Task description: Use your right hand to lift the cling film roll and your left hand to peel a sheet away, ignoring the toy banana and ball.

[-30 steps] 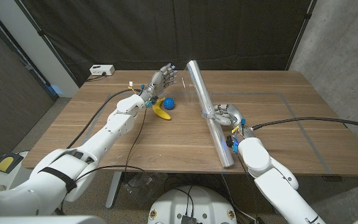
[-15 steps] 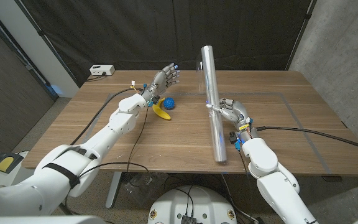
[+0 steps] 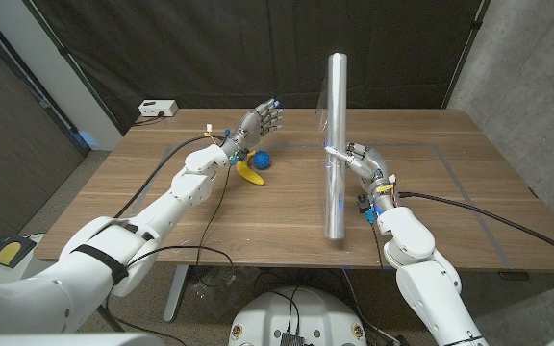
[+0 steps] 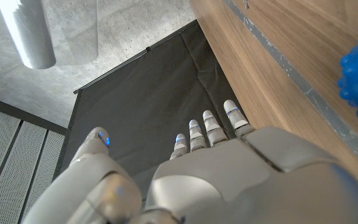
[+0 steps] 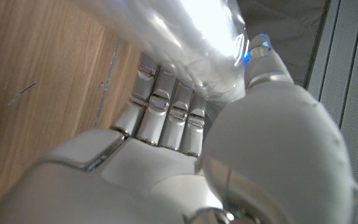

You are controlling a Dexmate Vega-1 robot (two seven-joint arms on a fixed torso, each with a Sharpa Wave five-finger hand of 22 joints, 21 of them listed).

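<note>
The cling film roll (image 3: 336,144) is a long shiny tube, lifted off the table and held tilted, its far end raised. My right hand (image 3: 358,163) grips it around its middle; in the right wrist view the fingers (image 5: 166,102) wrap under the roll (image 5: 185,25). A loose flap of film (image 3: 322,111) hangs off the roll's upper part toward my left hand. My left hand (image 3: 259,122) hovers open above the table's far side, fingers spread, a short way left of the roll. In the left wrist view the roll's end (image 4: 27,31) and the film flap (image 4: 73,31) lie beyond the fingertips (image 4: 204,121).
A yellow toy banana (image 3: 249,173) and a blue spiky ball (image 3: 262,160) lie on the wooden table (image 3: 210,211) just below my left hand. A white power strip (image 3: 157,109) sits at the far left corner. Grey tape lines (image 3: 469,192) mark the right half.
My right hand has raised the roll from a slant on the table to a steeper tilt. My left hand has edged slightly right, toward the roll.
</note>
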